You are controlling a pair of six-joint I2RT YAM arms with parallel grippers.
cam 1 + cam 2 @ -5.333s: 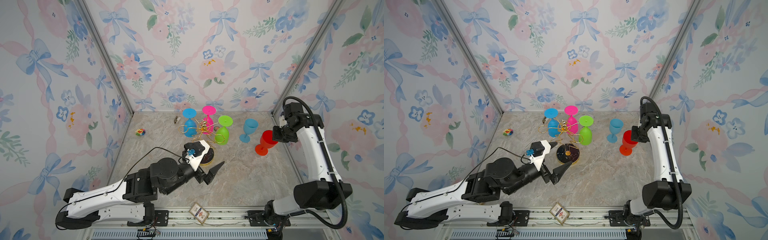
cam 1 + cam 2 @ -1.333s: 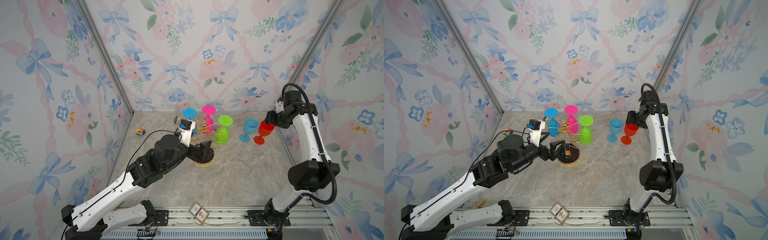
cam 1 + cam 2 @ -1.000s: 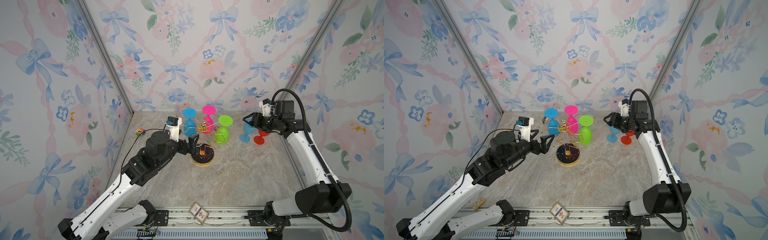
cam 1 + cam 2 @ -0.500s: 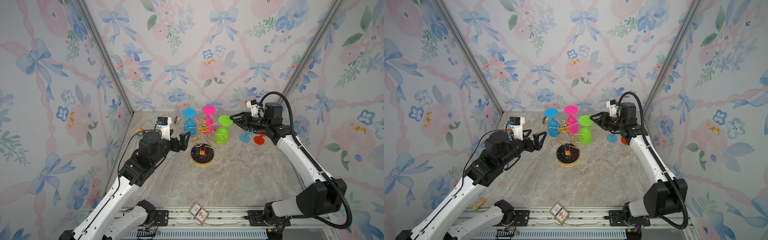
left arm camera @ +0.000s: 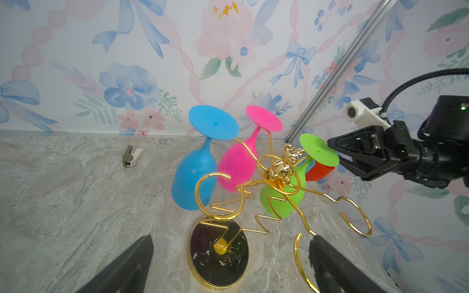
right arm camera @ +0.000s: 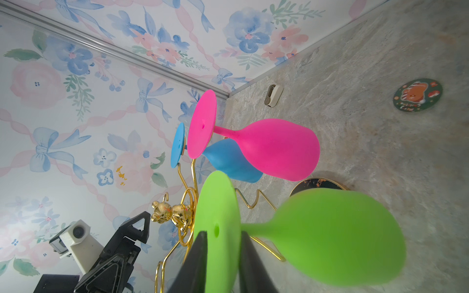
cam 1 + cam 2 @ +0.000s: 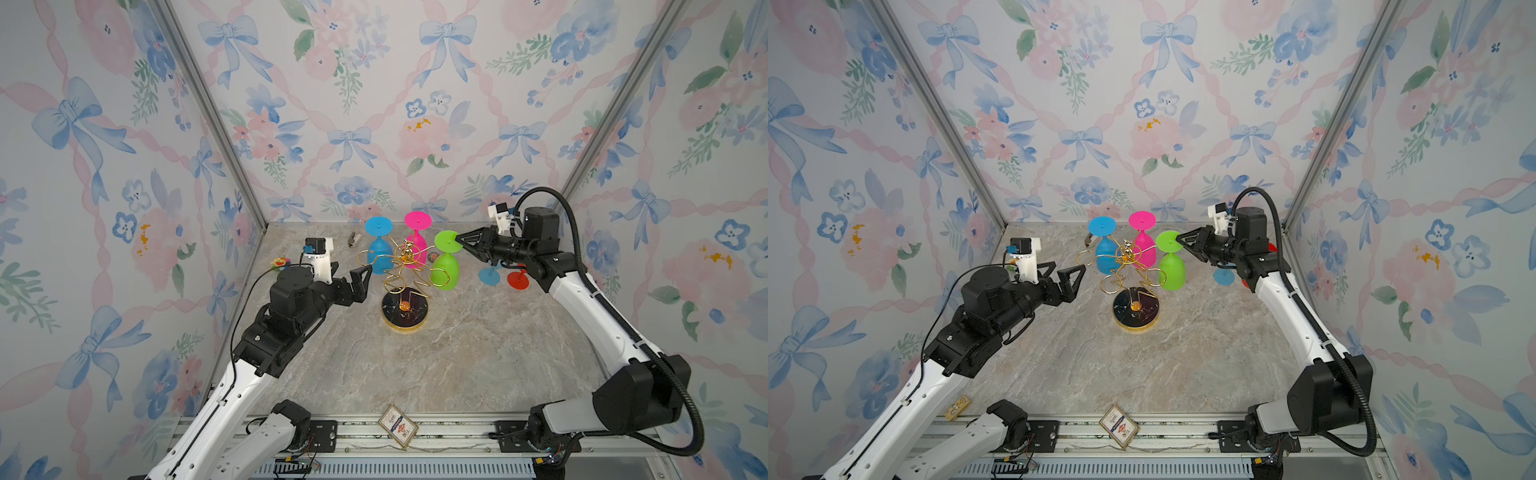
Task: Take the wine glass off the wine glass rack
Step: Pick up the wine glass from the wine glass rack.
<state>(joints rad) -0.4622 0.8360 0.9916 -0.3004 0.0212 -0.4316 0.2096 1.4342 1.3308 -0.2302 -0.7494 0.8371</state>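
Straddling the upturned foot of the green wine glass point(image 7: 445, 270), right gripper point(image 7: 458, 240) has one finger on each side of the disc; clamped or not, can't tell. Glass hangs bowl-down on the wine glass rack point(image 7: 405, 322), centre frame, right of the pink glass point(image 7: 417, 249) and blue glass point(image 7: 379, 253). Left gripper point(image 7: 1067, 270) is spread wide and empty, left of the rack.
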